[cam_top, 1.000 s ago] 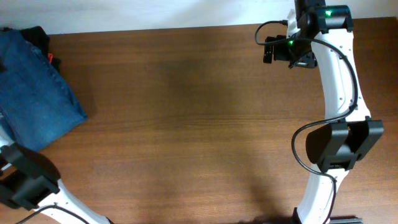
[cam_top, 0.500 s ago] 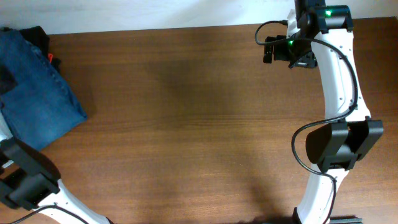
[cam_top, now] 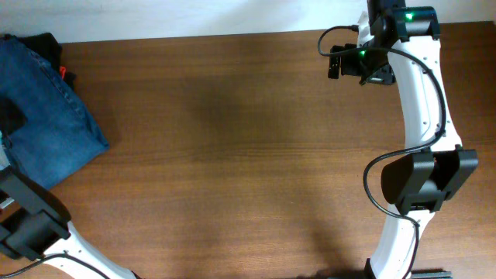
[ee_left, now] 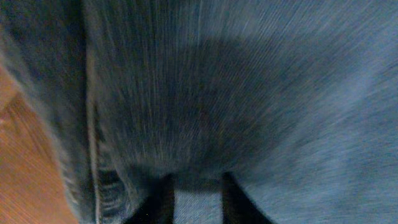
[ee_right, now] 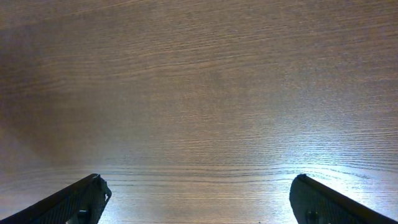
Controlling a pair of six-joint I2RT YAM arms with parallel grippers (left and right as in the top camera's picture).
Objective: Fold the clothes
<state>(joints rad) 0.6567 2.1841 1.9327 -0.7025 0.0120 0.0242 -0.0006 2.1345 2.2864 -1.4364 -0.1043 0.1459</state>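
The clothes, blue denim jeans (cam_top: 50,124), lie bunched at the table's far left, partly cut off by the frame edge. My left gripper (cam_top: 9,116) shows as a dark shape over them. In the left wrist view denim (ee_left: 249,81) fills the picture, with a seam (ee_left: 93,137) at the left. My left gripper (ee_left: 196,183) has its two dark fingertips a narrow gap apart, and flat cloth shows between them. My right gripper (cam_top: 337,62) hovers at the far right of the table. It (ee_right: 199,186) is wide open over bare wood.
A black garment (cam_top: 43,43) with a small red tag (cam_top: 63,74) lies behind the jeans at the back left corner. The brown wooden table (cam_top: 232,155) stretches between the two arms. The right arm's white links and cable stand along the right side.
My left gripper has slid toward the near side over the jeans. The jeans' outline has hardly shifted. The right arm has stayed still.
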